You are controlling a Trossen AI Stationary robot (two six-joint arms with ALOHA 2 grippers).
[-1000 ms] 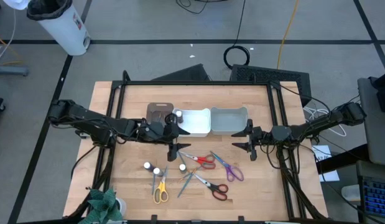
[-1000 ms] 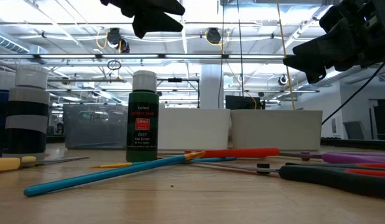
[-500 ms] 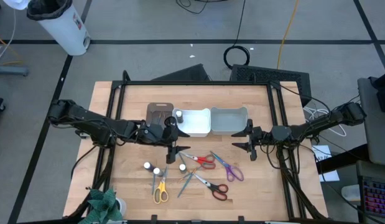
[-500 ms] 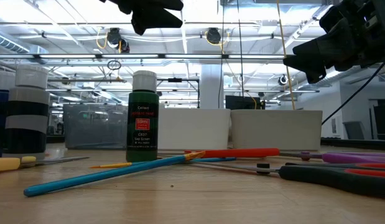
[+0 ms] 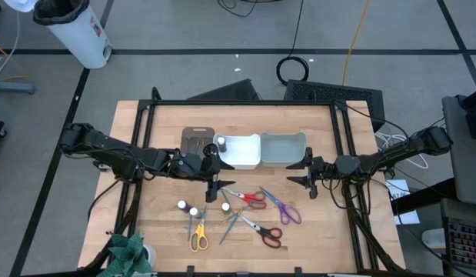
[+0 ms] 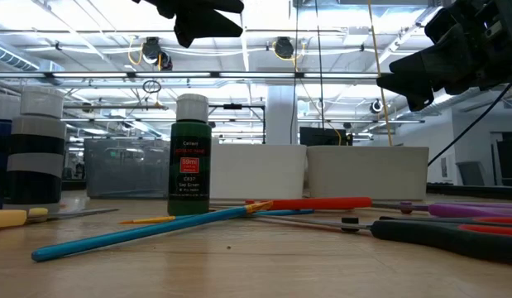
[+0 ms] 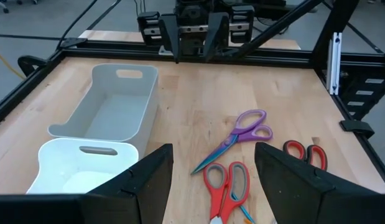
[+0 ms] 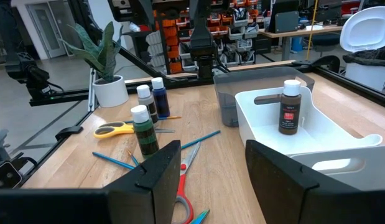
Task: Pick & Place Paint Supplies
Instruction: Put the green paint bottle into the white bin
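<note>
One brown bottle [image 8: 290, 107] sits in the white bin [image 8: 341, 140], three more stand on the table [image 5: 153, 215] — left gripper [image 5: 213, 187] hovers jaws part open near the green bottle [image 6: 190, 156], so a sloppy descent could topple it onto the brushes [image 6: 148, 228].

Two dark jointed arms; black cabling seen along links; left gripper [image 5: 213, 187] and right gripper [image 5: 309, 176] fitted with black angular fingers [image 7: 145, 177]

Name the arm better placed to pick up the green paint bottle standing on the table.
Left. Its open claw hovers close to the white-capped green paint bottle, while the right claw, also open, waits farther off by the grey bin.
</note>
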